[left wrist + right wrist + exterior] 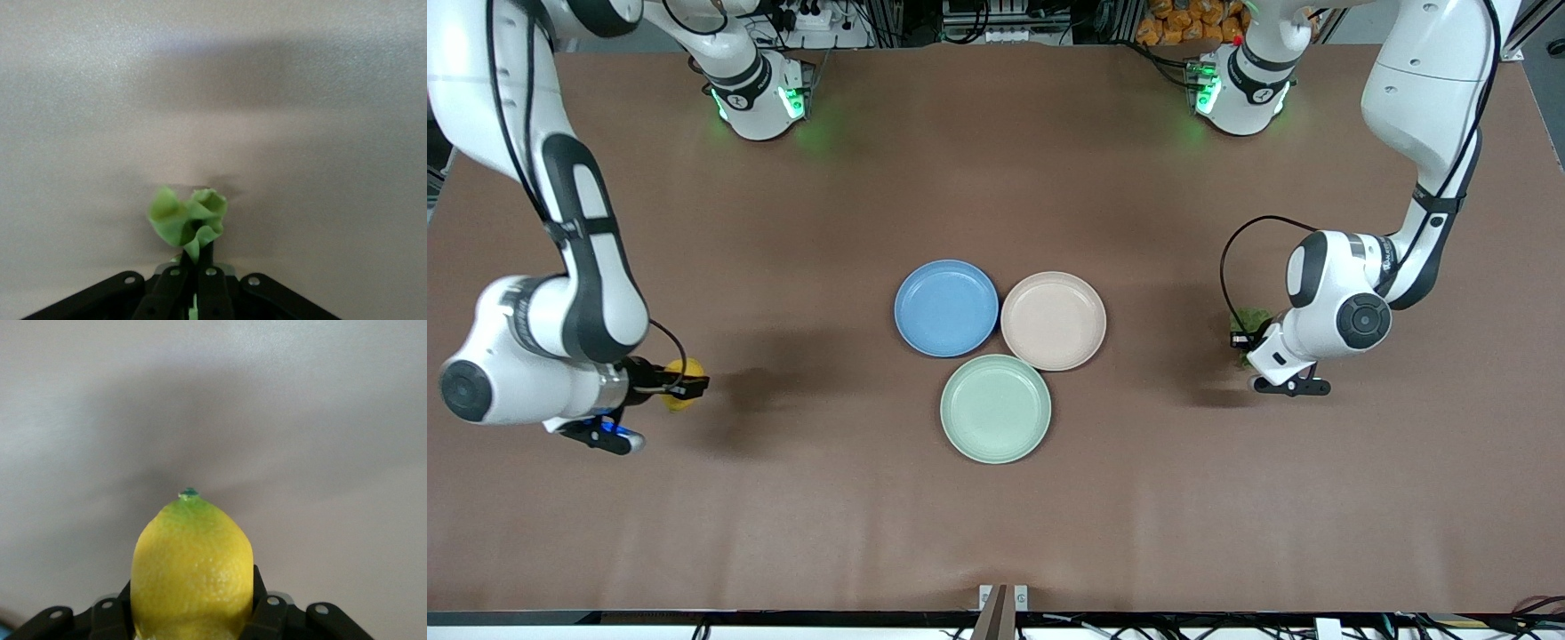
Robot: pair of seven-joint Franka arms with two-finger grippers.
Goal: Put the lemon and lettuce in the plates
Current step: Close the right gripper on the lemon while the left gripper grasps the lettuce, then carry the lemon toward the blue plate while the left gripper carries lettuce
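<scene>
Both pincers gripping, three plates bare.

The right pincer (687, 385) is clamped on the one lemon (682, 383), toward the right arm's end of the surface (996, 524) from the blue plate (946, 308); the right wrist view shows its long axis running straight out from the fingers, green tip foremost. Touching the blue plate are one beige-pink plate (1054, 320) and one mint plate (995, 408). The left pincer (1243, 341) pinches the one lettuce (1250, 319), toward the left arm's end; only the left wrist view shows its ruffles bunched.

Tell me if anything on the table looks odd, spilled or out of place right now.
Nothing stands out. The blue plate, beige-pink plate and mint green plate lie flat in a cluster, all empty. The right gripper is shut on the lemon; the left gripper is shut on the lettuce, which is bunched up.
</scene>
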